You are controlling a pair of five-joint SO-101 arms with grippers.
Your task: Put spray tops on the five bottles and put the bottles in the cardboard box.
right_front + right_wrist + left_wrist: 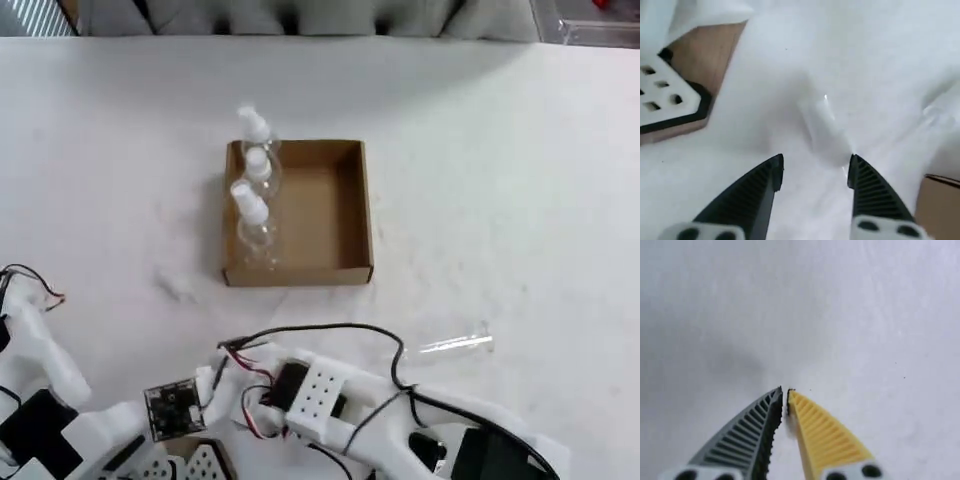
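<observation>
— Left hand [785, 392] first: how does it stand?
— Pinched narrow. The grey finger [740, 440] and the yellow finger [825, 435] all but meet at the tips, with nothing between them, over bare white tabletop [865, 315].
— And the right hand [815, 165]?
— Wide, and holding nothing. A clear bottle [822, 127] lies on the tabletop just past its black fingers [750, 195], in line with the gap. It is too blurred to tell more.
— Where is the cardboard box [355, 210]?
— Mid-tabletop, open side up. Three bottles stand upright in a row along one side wall, each with a white spray top: the nearest bottle [255, 225], the middle bottle [262, 170], and the farthest bottle [255, 125] at the far corner.
— Anything outside the box?
— A lying bottle [455, 345], clear, on its side on the tabletop, apart from the box and nearer the arms. Whether it is the one at the right hand, I cannot tell.
</observation>
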